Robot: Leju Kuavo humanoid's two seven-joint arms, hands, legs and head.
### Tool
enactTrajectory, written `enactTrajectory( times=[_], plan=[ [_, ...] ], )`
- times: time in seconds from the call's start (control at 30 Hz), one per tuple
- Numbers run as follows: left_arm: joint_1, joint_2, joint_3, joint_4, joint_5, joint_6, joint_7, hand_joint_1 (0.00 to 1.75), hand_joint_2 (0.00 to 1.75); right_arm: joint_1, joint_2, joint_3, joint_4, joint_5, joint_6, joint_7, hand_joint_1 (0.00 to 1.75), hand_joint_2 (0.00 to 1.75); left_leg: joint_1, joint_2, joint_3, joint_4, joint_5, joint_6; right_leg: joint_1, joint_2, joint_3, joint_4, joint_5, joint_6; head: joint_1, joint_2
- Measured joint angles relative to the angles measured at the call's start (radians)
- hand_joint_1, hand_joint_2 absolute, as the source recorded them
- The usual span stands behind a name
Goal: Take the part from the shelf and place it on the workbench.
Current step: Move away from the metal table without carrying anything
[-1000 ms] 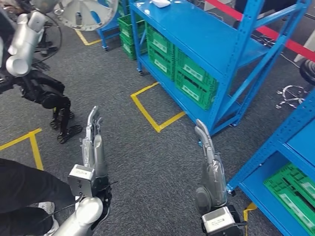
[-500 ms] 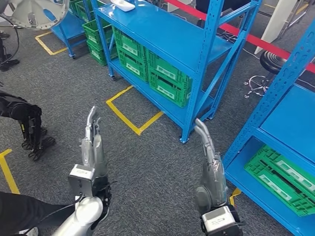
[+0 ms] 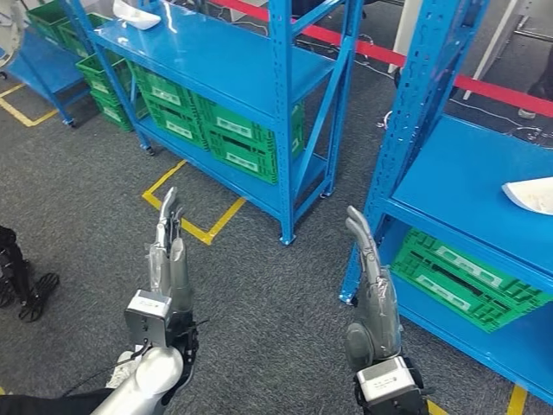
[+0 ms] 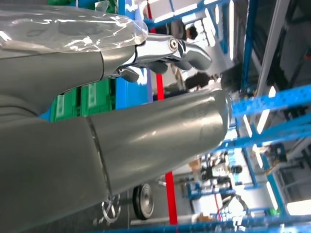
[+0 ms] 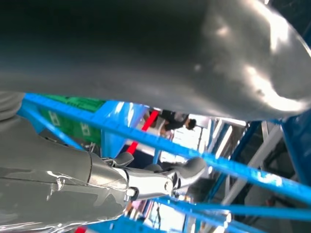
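Note:
A white part point(image 3: 531, 195) lies on the middle board of the blue shelf point(image 3: 456, 181) at the right edge of the head view. Another white part point(image 3: 136, 15) lies on top of the far blue shelf point(image 3: 215, 60). My left hand point(image 3: 167, 259) is raised over the carpet, fingers straight and apart, holding nothing. My right hand point(image 3: 373, 290) stands likewise, empty, just left of the near shelf's upright post point(image 3: 408, 112). In the left wrist view my left hand point(image 4: 110, 97) has its thumb and fingers stretched out; in the right wrist view my right hand point(image 5: 128, 179) is the same.
Green crates point(image 3: 215, 138) fill the lower level of the far shelf, and a green crate point(image 3: 463, 277) lies on the near shelf's bottom board. Yellow tape point(image 3: 195, 226) marks a square on the grey carpet. A red line point(image 3: 391, 59) runs behind the shelves.
The whole view has swung to the right: the shelves slid left in the picture and the near shelf's white part came into sight. Both hands keep their pose.

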Motion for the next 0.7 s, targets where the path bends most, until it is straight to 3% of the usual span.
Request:
enactTrajectory(
  times=[0.07,0.1,0.13,0.17,0.23,0.3,0.33,0.37,0.43,0.5,0.57,0.6,0.63,0.7],
  plan=[
    [0.006,0.001,0.0,0.0,0.0,0.0,0.0,0.0,0.0,0.0,0.001,0.0,0.001,0.0,0.0,0.0,0.0,0.0,-0.002,-0.018,-0.069,0.123,-0.036,0.004,0.005,0.027,-0.004,0.0,0.002,-0.003,-0.013,0.0],
    [0.008,0.002,0.0,0.001,0.0,0.0,0.0,0.0,0.0,0.0,0.001,0.0,0.002,0.0,0.0,0.0,0.0,0.0,-0.004,-0.022,-0.08,0.132,-0.024,0.009,0.008,0.041,-0.004,0.001,0.002,-0.004,-0.018,0.0],
    [0.009,0.002,0.0,0.001,0.0,0.0,0.001,0.0,0.0,0.0,0.001,0.0,0.002,0.0,0.0,0.0,0.0,0.0,-0.007,-0.027,-0.072,0.099,0.009,0.018,0.011,0.056,-0.003,0.001,0.002,-0.004,-0.021,0.0],
    [0.009,0.002,0.0,0.001,-0.001,0.0,0.001,0.0,0.0,0.0,0.002,0.0,0.002,0.0,0.0,0.0,0.0,0.0,-0.011,-0.04,-0.046,0.03,0.054,0.029,0.014,0.071,-0.001,0.0,0.002,-0.004,-0.024,0.0],
    [0.008,0.002,0.0,0.001,-0.002,0.0,0.0,0.0,0.0,-0.001,0.003,0.0,0.002,0.0,0.0,-0.001,0.0,0.0,-0.019,-0.085,0.01,-0.113,0.121,0.053,0.016,0.098,-0.001,0.0,0.002,-0.002,-0.023,0.0],
    [0.007,0.002,0.0,0.001,-0.002,0.0,0.0,0.0,0.0,0.0,0.004,0.0,0.002,0.0,0.0,-0.001,0.0,0.0,-0.025,-0.101,0.034,-0.171,0.135,0.065,0.01,0.119,-0.006,-0.001,0.001,0.006,-0.023,0.0],
    [0.006,0.002,0.0,0.001,-0.002,0.0,0.0,0.0,0.0,0.0,0.004,0.0,0.002,-0.001,0.0,-0.001,0.0,0.0,-0.027,-0.09,0.038,-0.177,0.136,0.066,0.008,0.13,-0.01,-0.003,0.002,0.012,-0.025,0.0],
    [0.005,0.001,0.0,0.001,-0.002,0.0,0.0,0.0,0.0,0.001,0.004,0.0,0.002,0.0,0.0,-0.001,0.0,0.0,-0.025,-0.077,0.044,-0.186,0.138,0.066,0.006,0.127,-0.013,-0.003,0.001,0.016,-0.029,0.0],
    [0.003,-0.002,0.0,0.001,-0.002,0.0,0.0,0.0,0.0,0.001,0.004,-0.001,0.002,0.0,0.0,-0.001,0.0,0.0,-0.018,-0.052,0.059,-0.21,0.142,0.069,0.011,0.08,-0.033,0.032,-0.023,0.023,-0.026,0.0],
    [0.004,-0.004,0.0,0.001,-0.002,0.0,-0.001,0.0,0.0,0.0,0.004,-0.001,0.002,0.0,0.0,-0.001,0.0,0.0,-0.014,-0.027,0.067,-0.221,0.142,0.072,0.012,0.022,-0.089,0.146,-0.081,0.03,-0.01,0.0],
    [0.008,-0.004,0.0,0.001,-0.002,0.0,-0.001,0.0,0.0,0.002,0.004,-0.001,0.002,0.0,0.0,0.0,0.0,0.0,-0.014,0.0,0.067,-0.22,0.14,0.071,0.007,0.008,-0.152,0.268,-0.125,0.04,0.003,0.0],
    [0.009,-0.004,0.0,0.002,-0.002,0.0,-0.001,0.0,0.0,0.003,0.004,-0.001,0.003,0.0,0.0,0.0,0.0,0.0,-0.014,0.013,0.067,-0.219,0.139,0.069,0.004,0.005,-0.161,0.284,-0.121,0.044,0.009,0.0],
    [0.01,-0.004,0.0,0.002,-0.002,0.0,-0.001,0.0,0.0,0.004,0.004,-0.001,0.004,0.0,0.0,0.0,0.0,0.0,-0.013,0.025,0.068,-0.218,0.137,0.066,0.001,0.0,-0.149,0.259,-0.098,0.048,0.014,0.0],
    [0.01,-0.004,0.0,0.002,-0.002,0.0,-0.001,0.0,0.0,0.004,0.004,0.0,0.004,0.0,0.0,0.0,0.0,0.0,-0.011,0.047,0.07,-0.21,0.13,0.056,-0.002,-0.031,-0.077,0.118,-0.031,0.054,0.022,0.0]
  ],
)
